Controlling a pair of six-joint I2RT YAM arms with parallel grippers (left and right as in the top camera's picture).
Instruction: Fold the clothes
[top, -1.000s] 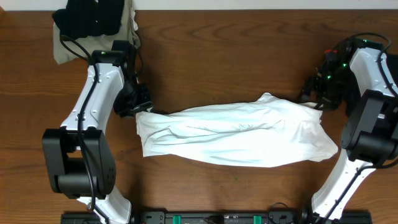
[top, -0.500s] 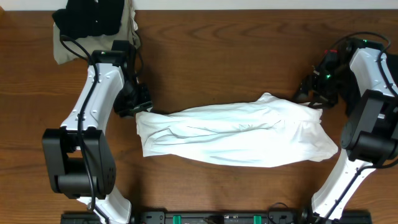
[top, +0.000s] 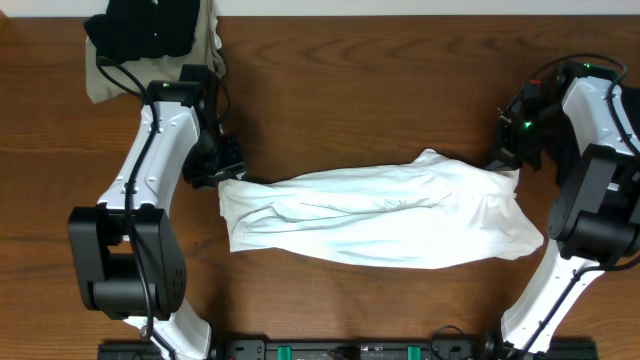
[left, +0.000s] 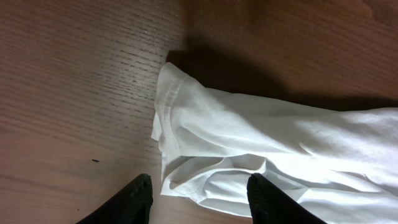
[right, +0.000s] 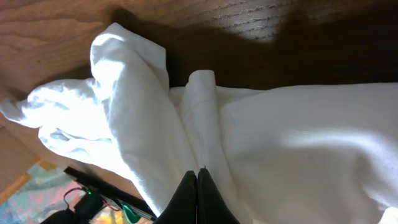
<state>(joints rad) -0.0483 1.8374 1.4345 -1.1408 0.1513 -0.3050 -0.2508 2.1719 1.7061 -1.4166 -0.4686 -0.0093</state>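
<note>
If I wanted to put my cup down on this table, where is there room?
The widest bare patch of table lies beyond the white shirt, up to the far edge. A narrower strip runs along the shirt's near side. Crowded: the far left corner, with the black and khaki clothes, and both shirt ends, where the left gripper and right gripper sit.

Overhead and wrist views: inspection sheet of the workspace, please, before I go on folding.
Surface: wooden table.
Job's things: white shirt bunched in a long band across the middle; black garment over a khaki garment, far left corner.
Clutter: nothing seen.
Grippers: left gripper open, fingers either side of the shirt's left end; right gripper shut, tips above the shirt's right end.
Cables: black cable looped beside the left arm.
Surroundings: black rail at the near edge.
</note>
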